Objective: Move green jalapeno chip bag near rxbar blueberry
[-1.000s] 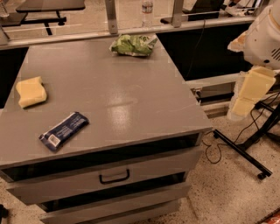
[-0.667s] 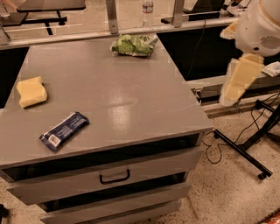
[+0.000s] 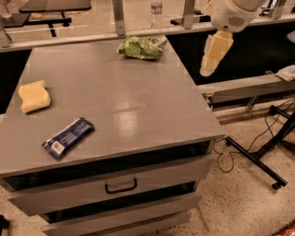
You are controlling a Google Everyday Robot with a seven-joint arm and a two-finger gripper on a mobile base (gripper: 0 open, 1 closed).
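Table (image 3: 138, 108): chip bag (image 3: 142, 47), bar (image 3: 68, 137), sponge (image 3: 33, 96)

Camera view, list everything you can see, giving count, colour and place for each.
table: one, grey, fills the middle of the view
drawer handle: one, black, on the table's front
green jalapeno chip bag: one, bright green, far edge of the table top, right of centre
rxbar blueberry: one, dark navy with a white patch, front left of the table top
sponge: one, yellow, left side of the table top
bottle: one, clear, beyond the table's far edge, partly cut off
stand legs: one set, black, on the floor to the right
gripper: one, cream, upper right, in the air off the table's right edge
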